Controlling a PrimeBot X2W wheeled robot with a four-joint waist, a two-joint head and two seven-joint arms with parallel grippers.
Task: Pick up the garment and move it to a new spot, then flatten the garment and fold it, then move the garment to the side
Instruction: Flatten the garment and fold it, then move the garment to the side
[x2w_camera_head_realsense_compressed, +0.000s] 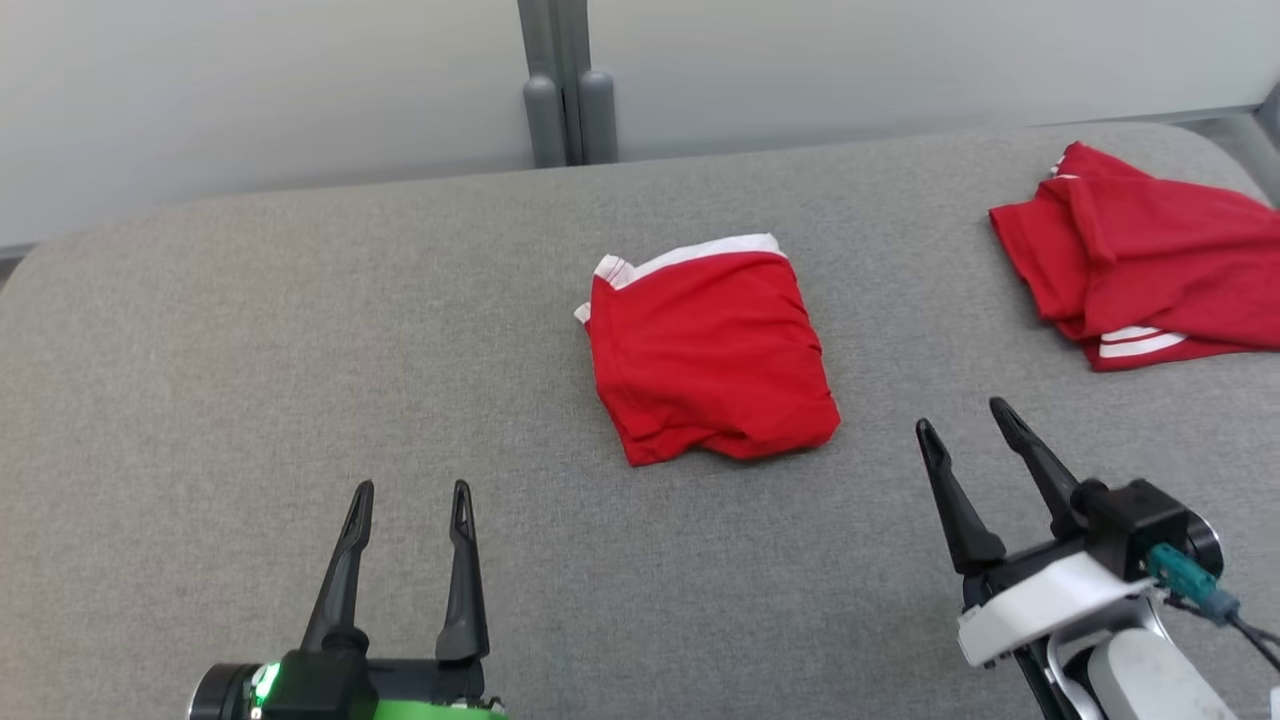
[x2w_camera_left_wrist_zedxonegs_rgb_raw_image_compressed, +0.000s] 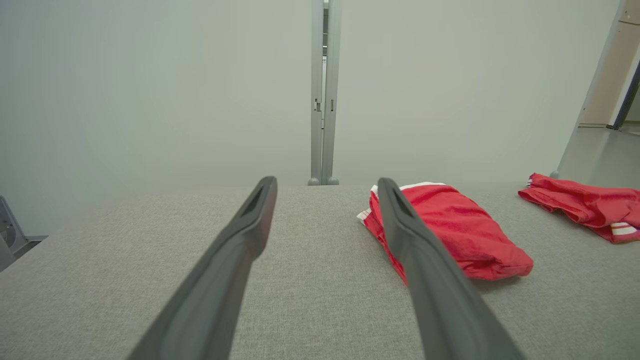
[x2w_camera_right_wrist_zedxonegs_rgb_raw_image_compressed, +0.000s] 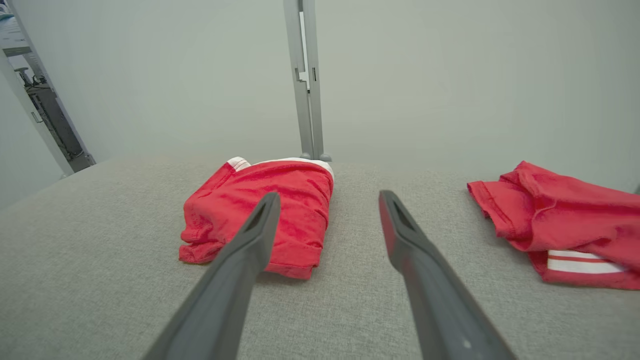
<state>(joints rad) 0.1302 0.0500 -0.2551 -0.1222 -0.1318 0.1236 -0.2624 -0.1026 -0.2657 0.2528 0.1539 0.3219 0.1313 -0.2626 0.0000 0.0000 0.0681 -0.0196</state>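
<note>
At the lower left of the head view, the left gripper (x2w_camera_head_realsense_compressed: 413, 487) hovers well above the grey padded surface (x2w_camera_head_realsense_compressed: 250, 350), its two dark fingers spread apart with nothing between them. It is well short of any cloth, which reads as a waiting pose, not a reach.

In the middle of the surface lies the folded garment (x2w_camera_head_realsense_compressed: 710, 355), a compact red rectangle with a white edge showing along its far side. Its near edge is a little rumpled, but the bundle is flat and closed on itself, so folding looks done and the move to the side is probably what remains.

To the right and nearer the robot, the right gripper (x2w_camera_head_realsense_compressed: 960, 415) is also spread wide and empty. It angles up and slightly left, its fingertips near the bundle's near-right corner but not touching it. That makes it the likelier arm to take the cloth.

At the far right, a second red garment (x2w_camera_head_realsense_compressed: 1150, 260) with white stripes lies loosely heaped, well apart from the folded one; it may mark the side spot.
</note>
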